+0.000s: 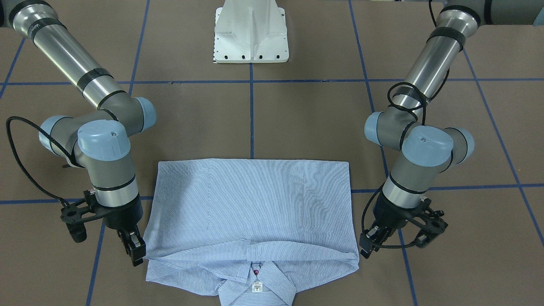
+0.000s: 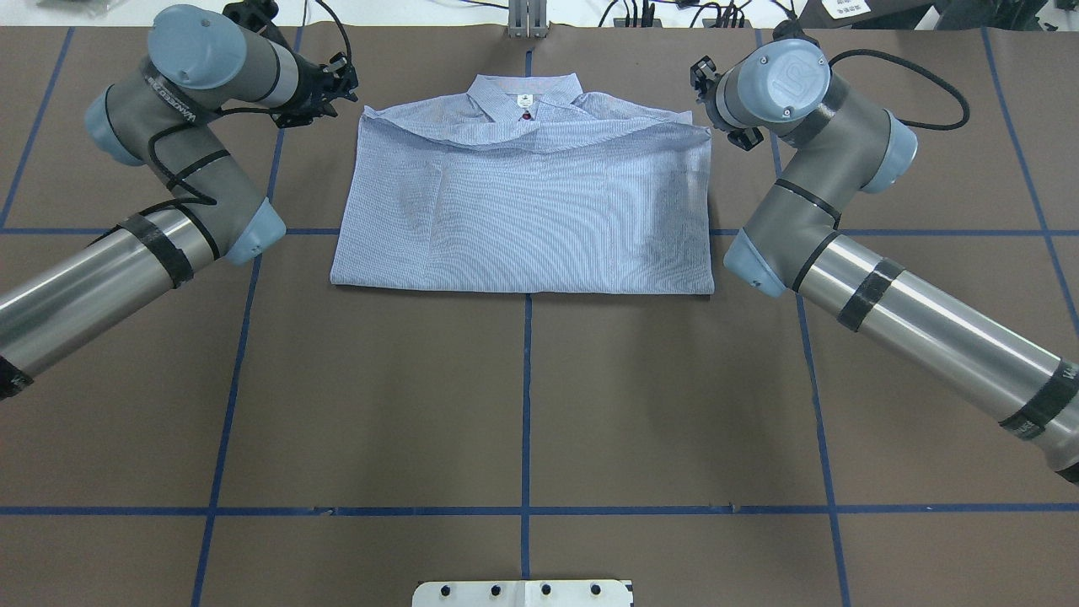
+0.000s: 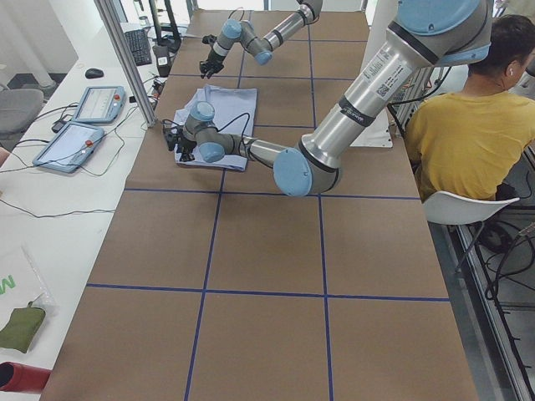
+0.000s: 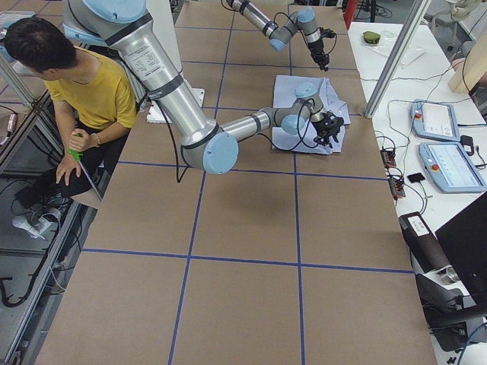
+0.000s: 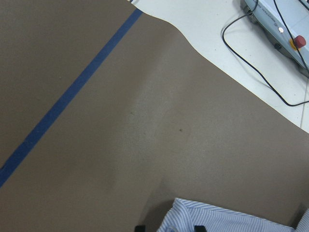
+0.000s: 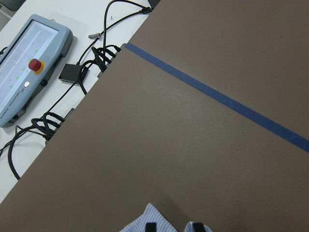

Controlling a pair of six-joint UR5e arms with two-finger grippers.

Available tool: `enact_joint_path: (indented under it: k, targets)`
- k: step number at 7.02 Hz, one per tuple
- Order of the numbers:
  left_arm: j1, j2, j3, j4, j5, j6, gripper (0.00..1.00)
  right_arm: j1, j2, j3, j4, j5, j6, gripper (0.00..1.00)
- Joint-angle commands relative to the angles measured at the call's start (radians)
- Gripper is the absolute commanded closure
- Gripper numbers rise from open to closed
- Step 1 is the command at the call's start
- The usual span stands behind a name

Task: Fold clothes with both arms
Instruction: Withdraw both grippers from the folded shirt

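Observation:
The light-blue striped shirt (image 1: pixel 255 204) lies on the brown table, its lower half folded up to just short of the collar (image 1: pixel 257 289). It also shows in the overhead view (image 2: pixel 523 202). My left gripper (image 1: pixel 366 247) stands at the fold's corner on the left arm's side, fingers slightly apart, with the shirt corner (image 5: pixel 227 220) at the fingertips. My right gripper (image 1: pixel 135 250) stands at the opposite corner, fingers slightly apart, and table shows between them beside the shirt corner (image 6: pixel 145 223). Neither gripper lifts any cloth.
The white pedestal base (image 1: pixel 251 34) stands at the robot's side of the table. Teach pendants (image 6: pixel 29 67) (image 5: pixel 285 24) and cables lie on the white bench past the far table edge. A seated person in yellow (image 3: pixel 468 125) is beside the robot.

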Motion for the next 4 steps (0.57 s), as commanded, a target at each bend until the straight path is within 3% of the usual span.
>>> enact_joint_path:
  k: [1, 2, 4]
  targets:
    - [-0.008, 0.074, -0.104, 0.005, -0.006, 0.003, 0.55, 0.019, 0.012, 0.028, 0.002, 0.037, 0.014, 0.01]
    - [-0.008, 0.103, -0.158, 0.015, -0.007, 0.003, 0.55, 0.013, -0.023, 0.114, -0.001, 0.055, 0.040, 0.00]
    - [-0.011, 0.151, -0.238, 0.019, -0.066, -0.004, 0.55, -0.088, -0.235, 0.408, -0.008, 0.052, 0.171, 0.00]
